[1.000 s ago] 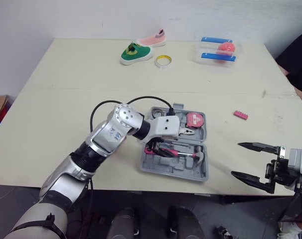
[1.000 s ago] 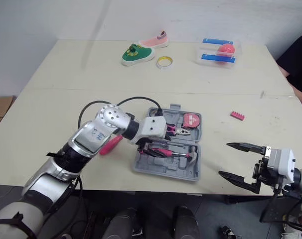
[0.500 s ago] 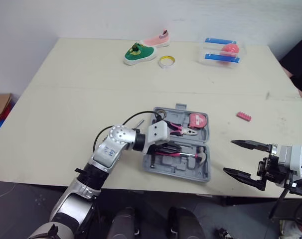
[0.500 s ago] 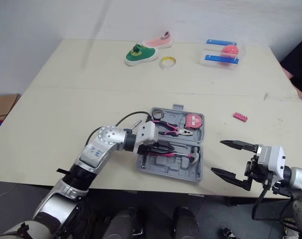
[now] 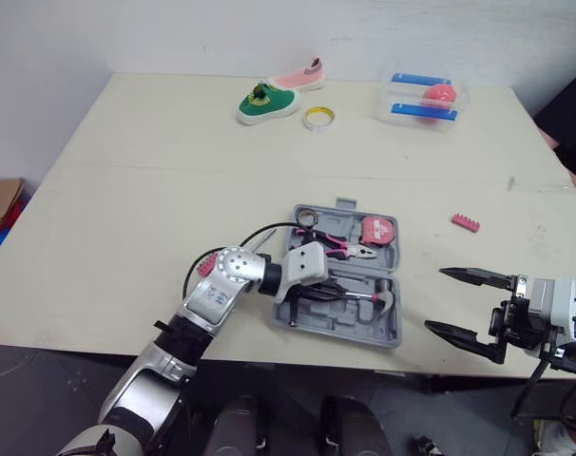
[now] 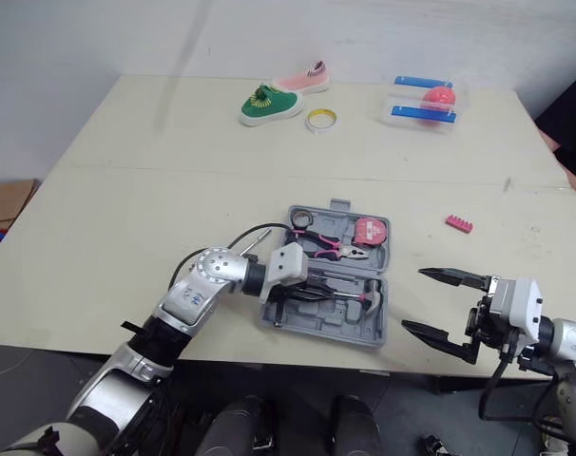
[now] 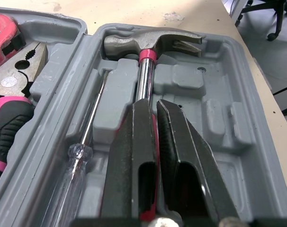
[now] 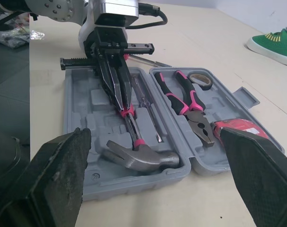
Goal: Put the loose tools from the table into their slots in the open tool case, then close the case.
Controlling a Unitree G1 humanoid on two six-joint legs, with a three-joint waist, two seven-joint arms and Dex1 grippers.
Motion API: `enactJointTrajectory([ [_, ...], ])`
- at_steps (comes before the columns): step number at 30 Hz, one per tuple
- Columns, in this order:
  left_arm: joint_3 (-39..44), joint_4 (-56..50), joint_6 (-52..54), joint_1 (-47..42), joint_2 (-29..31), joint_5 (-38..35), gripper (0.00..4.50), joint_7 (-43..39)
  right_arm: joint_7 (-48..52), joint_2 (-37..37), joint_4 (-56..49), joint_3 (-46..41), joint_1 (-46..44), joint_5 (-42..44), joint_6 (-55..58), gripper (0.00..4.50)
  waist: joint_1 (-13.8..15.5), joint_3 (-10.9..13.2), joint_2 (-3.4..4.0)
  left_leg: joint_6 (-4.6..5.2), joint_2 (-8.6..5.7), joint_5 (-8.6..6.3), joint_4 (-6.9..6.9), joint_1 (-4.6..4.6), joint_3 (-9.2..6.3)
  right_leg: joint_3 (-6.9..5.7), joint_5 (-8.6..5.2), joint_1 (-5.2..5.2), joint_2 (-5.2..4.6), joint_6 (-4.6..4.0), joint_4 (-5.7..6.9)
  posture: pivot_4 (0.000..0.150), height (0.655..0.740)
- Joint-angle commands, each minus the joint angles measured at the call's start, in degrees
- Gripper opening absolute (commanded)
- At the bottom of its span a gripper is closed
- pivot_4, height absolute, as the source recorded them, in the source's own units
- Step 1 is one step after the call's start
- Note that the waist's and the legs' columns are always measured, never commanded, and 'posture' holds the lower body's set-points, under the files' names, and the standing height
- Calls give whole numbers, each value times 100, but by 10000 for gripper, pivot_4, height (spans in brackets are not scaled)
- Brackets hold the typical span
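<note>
Our left gripper (image 7: 154,106) has dropped into the tool case (image 5: 350,334), pinching the slotted hammer (image 7: 144,56), right gripper (image 5: 436,300) wide open; next we let go.

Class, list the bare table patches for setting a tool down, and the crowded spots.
Bare: the wide stretch between tool case and green shoe; the gap between case and pink block. Crowded: inside the case, around the left claw and hammer.

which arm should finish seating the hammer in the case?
Left. The left gripper is inside the tool case, its fingers closed on the handle of the hammer, which lies along its slot. The right gripper hangs open beyond the case's right side, holding nothing.
</note>
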Motion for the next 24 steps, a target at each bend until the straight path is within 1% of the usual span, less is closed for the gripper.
enactJointTrajectory([
  [1,-266,453,232,133,63,429,1565,184,48,63,-44,-19,28,48,-166,45000,1,-9,-1,2,0,-2,0,2,-1,-1,1,3,-2,1,0,1500,7400],
  [6,-486,707,865,149,15,518,1565,235,78,109,13,-11,5,37,-233,45000,4,-77,2,8,0,-8,0,16,-9,-6,4,25,-5,7,-14,1500,7400],
  [8,-578,758,1038,197,6,570,1565,297,96,124,42,-15,2,36,-263,45000,4,-99,4,35,3,-37,0,35,-20,-4,4,55,-6,7,-26,1500,7400],
  [12,-921,750,1551,303,140,733,1565,266,115,156,116,17,17,21,-357,45000,2,-177,13,2,10,-73,-11,84,-41,8,3,124,-6,5,-66,1500,7400],
  [15,-840,760,1755,355,57,606,1565,422,142,175,167,28,42,12,-421,45000,-7,-235,25,-1,22,-94,-16,125,-56,-3,-1,180,1,-2,-103,1500,7400],
  [19,-775,839,1934,383,52,543,1565,498,177,184,256,56,41,15,-495,45000,-6,-297,41,-2,23,-97,-20,124,-65,-6,-1,184,0,-2,-118,1500,7400],
  [24,-633,880,1984,373,54,487,1565,601,210,177,369,75,20,19,-574,45000,-7,-316,60,-3,23,-98,-27,125,-78,-10,-5,187,1,-8,-127,1500,7400],
])
